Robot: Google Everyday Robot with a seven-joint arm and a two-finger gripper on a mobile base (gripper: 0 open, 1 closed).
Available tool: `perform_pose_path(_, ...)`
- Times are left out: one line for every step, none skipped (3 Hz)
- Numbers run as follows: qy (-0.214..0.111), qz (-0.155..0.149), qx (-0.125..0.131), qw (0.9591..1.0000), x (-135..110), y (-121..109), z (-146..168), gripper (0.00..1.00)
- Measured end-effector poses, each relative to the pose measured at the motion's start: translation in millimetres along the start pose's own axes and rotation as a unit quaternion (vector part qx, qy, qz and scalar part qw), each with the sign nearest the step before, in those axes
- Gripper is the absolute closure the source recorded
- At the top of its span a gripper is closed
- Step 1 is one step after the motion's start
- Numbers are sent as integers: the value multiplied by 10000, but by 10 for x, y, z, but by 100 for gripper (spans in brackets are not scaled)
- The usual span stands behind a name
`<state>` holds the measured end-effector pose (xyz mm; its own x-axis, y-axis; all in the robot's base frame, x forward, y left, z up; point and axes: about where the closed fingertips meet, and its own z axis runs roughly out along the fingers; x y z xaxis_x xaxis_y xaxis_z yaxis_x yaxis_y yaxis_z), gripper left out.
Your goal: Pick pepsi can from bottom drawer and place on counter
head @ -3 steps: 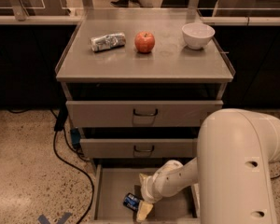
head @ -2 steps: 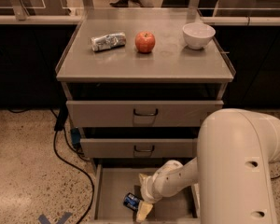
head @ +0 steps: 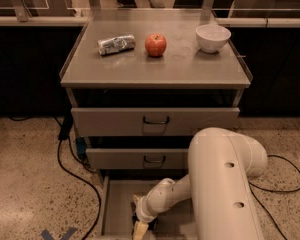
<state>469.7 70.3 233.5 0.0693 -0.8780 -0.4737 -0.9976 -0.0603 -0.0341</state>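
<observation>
The robot's white arm (head: 225, 184) has been shifted left from the lower right corner of the frame, so speckled floor (head: 285, 134) and a black cable (head: 280, 190) are uncovered there. The tool (head: 140, 229) has been moved left and lower in the bottom drawer (head: 117, 204), to the frame's bottom edge. The pepsi can's blue can no longer be made out.
</observation>
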Motion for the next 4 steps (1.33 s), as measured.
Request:
perform_pose_path(0, 0, 0, 10000, 0, 0, 0, 0)
perform_pose_path(77, -135, 70, 9999, 40, -88, 23, 0)
perform_pose_path(136, -371, 178, 9991, 33, -271, 144, 0)
perform_pose_path(97, -458, 185, 9987, 3, -318, 279, 0)
